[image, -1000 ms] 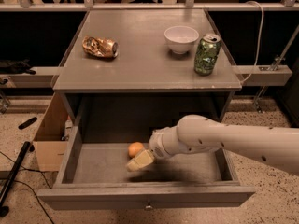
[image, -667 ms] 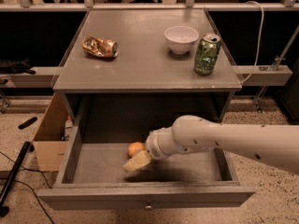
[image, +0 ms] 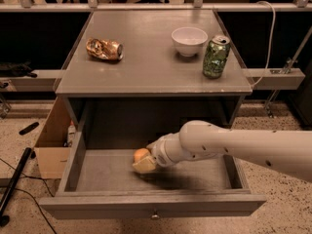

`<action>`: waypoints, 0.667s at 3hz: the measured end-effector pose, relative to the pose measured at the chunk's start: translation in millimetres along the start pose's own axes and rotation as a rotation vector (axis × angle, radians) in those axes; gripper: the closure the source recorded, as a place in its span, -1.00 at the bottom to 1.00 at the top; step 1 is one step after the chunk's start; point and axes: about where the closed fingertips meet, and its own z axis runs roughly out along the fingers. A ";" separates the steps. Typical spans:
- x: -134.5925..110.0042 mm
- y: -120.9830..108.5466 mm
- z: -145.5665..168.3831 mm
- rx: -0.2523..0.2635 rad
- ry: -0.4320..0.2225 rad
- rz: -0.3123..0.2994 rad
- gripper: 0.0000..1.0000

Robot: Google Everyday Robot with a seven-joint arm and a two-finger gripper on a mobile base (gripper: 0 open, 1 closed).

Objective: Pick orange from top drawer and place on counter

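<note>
The orange [image: 141,154] lies on the floor of the open top drawer [image: 97,204], left of its middle. My gripper [image: 146,163] reaches into the drawer from the right on a white arm and sits right against the orange, on its near right side. The arm hides part of the orange and the drawer floor to the right. The counter [image: 146,62] is the grey top above the drawer.
On the counter stand a crushed gold-brown can [image: 104,48] at the left, a white bowl [image: 189,40] and a green can [image: 215,56] at the right. An open cardboard box [image: 51,147] with a small bottle [image: 71,133] stands left of the drawer. Black cables lie on the floor at the left.
The arm has shifted slightly left, bringing the gripper closer against the orange. The orange has barely moved.
</note>
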 end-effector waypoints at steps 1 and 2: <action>0.0 0.0 0.0 0.000 0.000 0.000 0.39; 0.0 0.1 0.0 0.000 0.000 0.000 0.85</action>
